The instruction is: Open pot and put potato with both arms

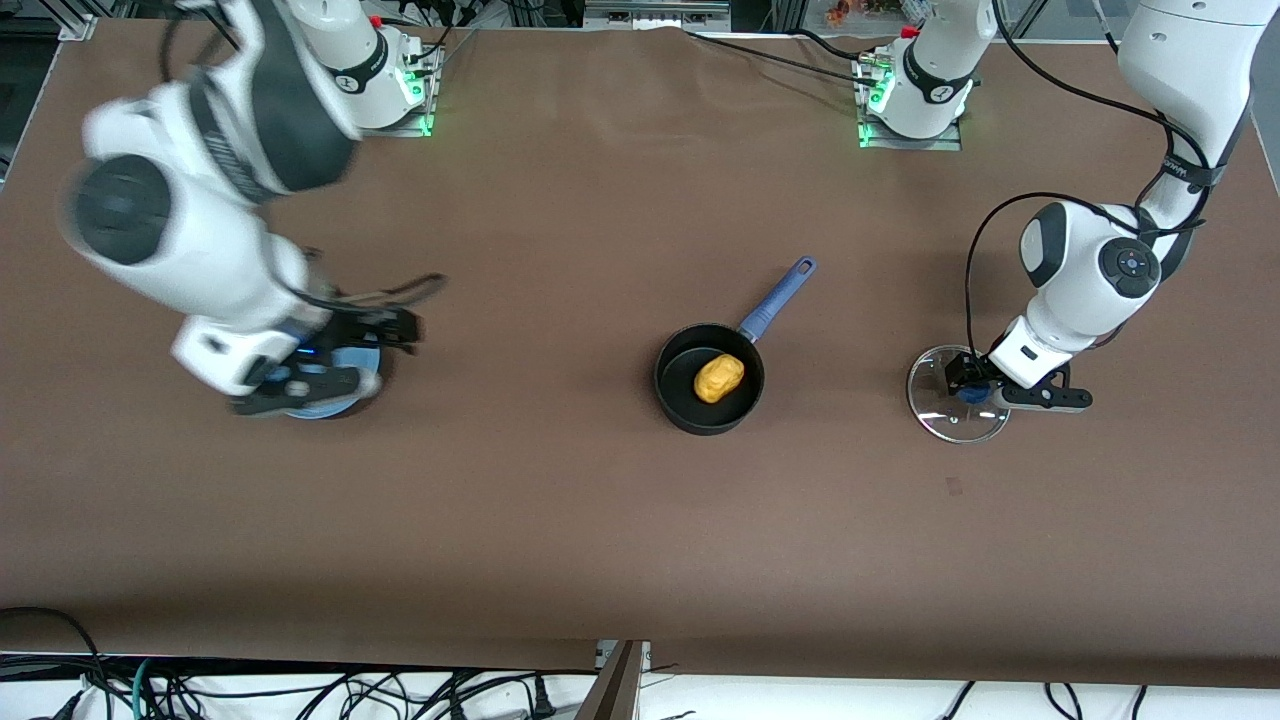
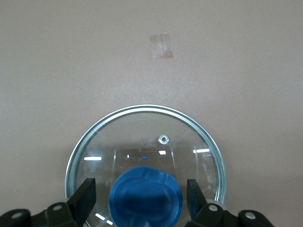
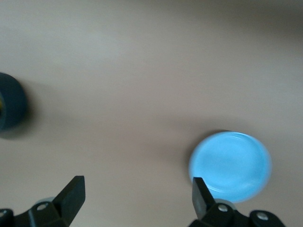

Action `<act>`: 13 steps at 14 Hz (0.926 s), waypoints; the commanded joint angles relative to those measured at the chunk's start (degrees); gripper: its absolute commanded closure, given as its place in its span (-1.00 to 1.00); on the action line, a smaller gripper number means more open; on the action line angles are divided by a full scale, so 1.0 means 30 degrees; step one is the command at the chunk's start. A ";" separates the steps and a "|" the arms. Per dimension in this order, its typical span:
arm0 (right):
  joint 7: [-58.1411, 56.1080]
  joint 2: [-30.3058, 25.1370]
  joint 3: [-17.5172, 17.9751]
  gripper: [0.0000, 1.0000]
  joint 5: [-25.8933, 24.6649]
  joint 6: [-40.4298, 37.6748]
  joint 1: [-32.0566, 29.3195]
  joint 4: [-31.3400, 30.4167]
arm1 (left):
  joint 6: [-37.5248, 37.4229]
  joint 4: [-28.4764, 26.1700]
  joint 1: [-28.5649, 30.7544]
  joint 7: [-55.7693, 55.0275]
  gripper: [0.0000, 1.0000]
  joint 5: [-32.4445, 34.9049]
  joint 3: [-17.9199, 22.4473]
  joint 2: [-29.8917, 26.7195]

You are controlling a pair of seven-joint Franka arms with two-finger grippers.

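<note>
The pot (image 1: pixel 709 378) stands uncovered near the middle of the counter (image 1: pixel 620 520), and the potato (image 1: pixel 718 378) already lies inside it, so both parts of the task look done. The glass lid (image 2: pixel 146 156) lies flat on the counter toward the left arm's end, well apart from the pot. The left gripper (image 2: pixel 140 196) is low over the lid, its jaws spread to either side of the blue knob (image 2: pixel 146 198) with a gap at each side, so the knob appears to be released rather than pinched. The right gripper (image 3: pixel 137 198) hangs over the blue plate (image 3: pixel 230 165) at the right arm's end, jaws spread wide and holding nothing. What seems left is only for both arms to draw clear.
</note>
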 commanded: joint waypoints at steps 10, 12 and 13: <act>-0.1891 -0.5411 -0.2612 -1.00 -0.0408 -0.1663 -0.1478 -0.3054 | -0.9595 0.6825 -0.0073 -0.0170 -0.74 0.0057 -0.0580 -0.1289; -0.2329 -0.5412 -0.2612 -1.00 -0.0526 -0.1896 -0.1478 -0.3171 | -1.2114 0.8700 -0.0073 -0.0638 -0.74 -0.0002 -0.0874 -0.1289; -0.2273 -0.5412 -0.2612 -1.00 -0.0352 -0.1927 -0.1478 -0.3201 | -1.3576 0.9695 -0.0073 -0.0698 -0.74 -0.0263 -0.1020 -0.1289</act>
